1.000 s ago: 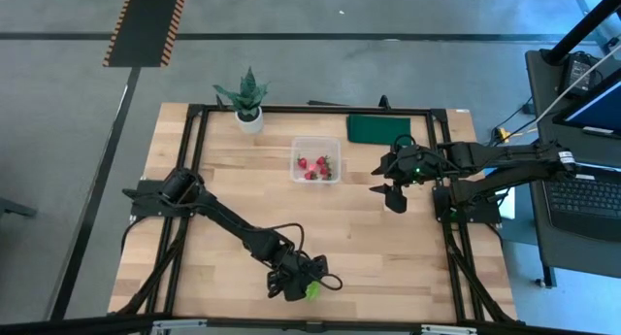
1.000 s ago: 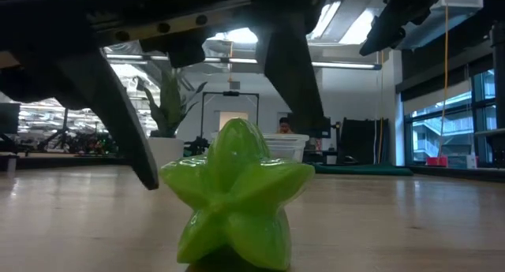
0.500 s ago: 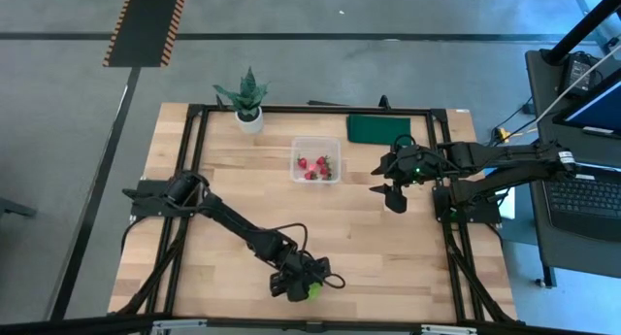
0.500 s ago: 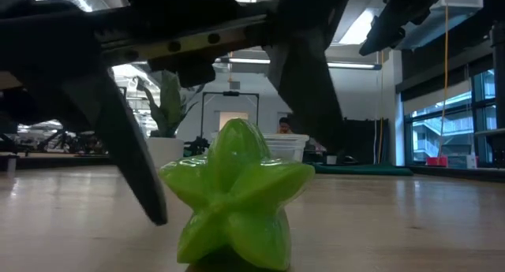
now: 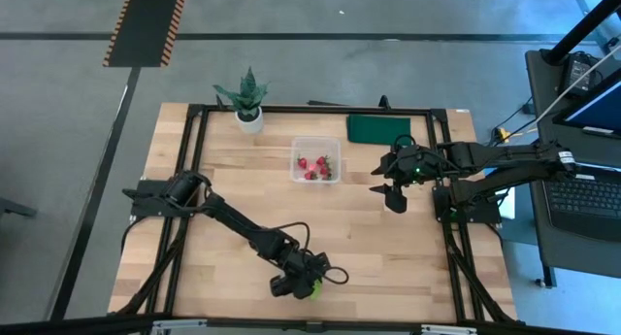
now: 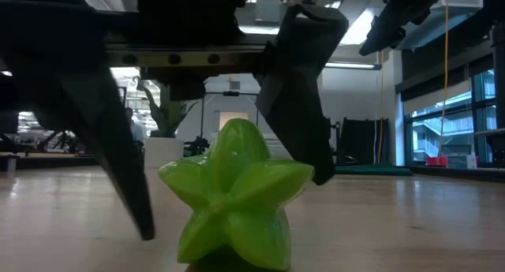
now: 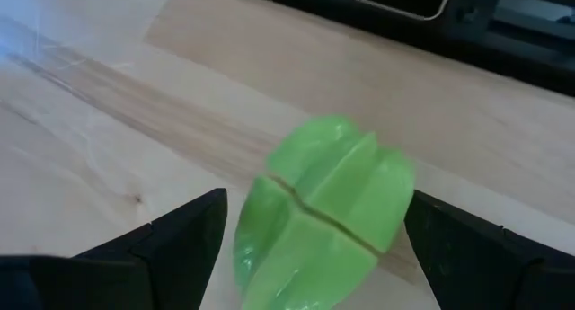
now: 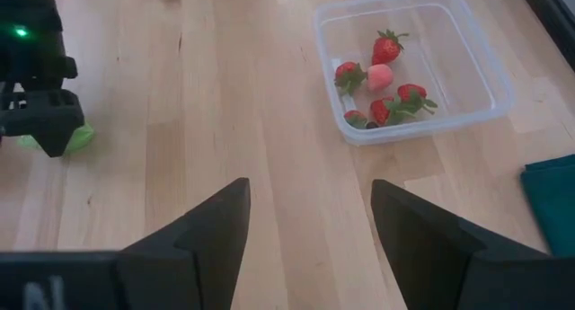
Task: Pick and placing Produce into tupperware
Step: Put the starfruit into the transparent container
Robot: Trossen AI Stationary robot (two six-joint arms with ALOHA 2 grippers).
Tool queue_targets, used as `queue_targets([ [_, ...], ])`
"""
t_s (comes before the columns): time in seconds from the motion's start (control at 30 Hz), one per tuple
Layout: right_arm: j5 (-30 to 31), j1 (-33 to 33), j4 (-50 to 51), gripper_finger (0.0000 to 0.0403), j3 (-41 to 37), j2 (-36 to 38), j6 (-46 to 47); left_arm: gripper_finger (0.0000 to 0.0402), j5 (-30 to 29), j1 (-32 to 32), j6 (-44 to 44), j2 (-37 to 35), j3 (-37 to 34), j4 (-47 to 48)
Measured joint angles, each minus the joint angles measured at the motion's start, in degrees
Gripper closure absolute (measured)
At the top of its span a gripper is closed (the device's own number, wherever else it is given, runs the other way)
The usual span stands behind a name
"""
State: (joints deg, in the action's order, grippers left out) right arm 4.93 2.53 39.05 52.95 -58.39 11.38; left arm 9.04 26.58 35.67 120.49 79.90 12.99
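Observation:
The lime-green star-shaped piece (image 6: pixel 237 197) rests on the wood near the table's near edge (image 5: pixel 312 289) (image 7: pixel 319 220). My left gripper (image 5: pixel 299 280) (image 7: pixel 314 247) is open and low over it, one finger (image 6: pixel 118 177) on each side (image 6: pixel 304 122), with no touch visible. The clear tupperware (image 5: pixel 317 141) (image 8: pixel 431 130) sits toward the far middle and holds several red strawberries and a pinkish one (image 8: pixel 382 78). My right gripper (image 5: pixel 392 193) (image 8: pixel 310 247) hovers open to the right of the box.
A potted spiky plant (image 5: pixel 247 100) stands at the far edge, left of the box. A flat dark green pad (image 5: pixel 374 128) (image 8: pixel 552 193) lies at the far right. Bare wood stretches between the box and the green piece.
My left gripper has come down around the green piece: in the low view its two fingers have dropped from above the fruit to either side of it, tips close to the table. The green piece has stayed put.

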Motion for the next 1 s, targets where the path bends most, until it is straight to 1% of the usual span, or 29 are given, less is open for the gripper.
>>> queue_targets([
  [0.27,0.00,0.01,0.02,0.0169,0.00,0.00,0.11,0.0078,-0.69,0.08,-0.10,0.00,0.00,0.17],
  [1.0,0.00,0.01,0.01,0.0169,0.00,0.00,0.11,0.0176,-1.11,0.01,-1.09,0.00,0.00,0.55],
])
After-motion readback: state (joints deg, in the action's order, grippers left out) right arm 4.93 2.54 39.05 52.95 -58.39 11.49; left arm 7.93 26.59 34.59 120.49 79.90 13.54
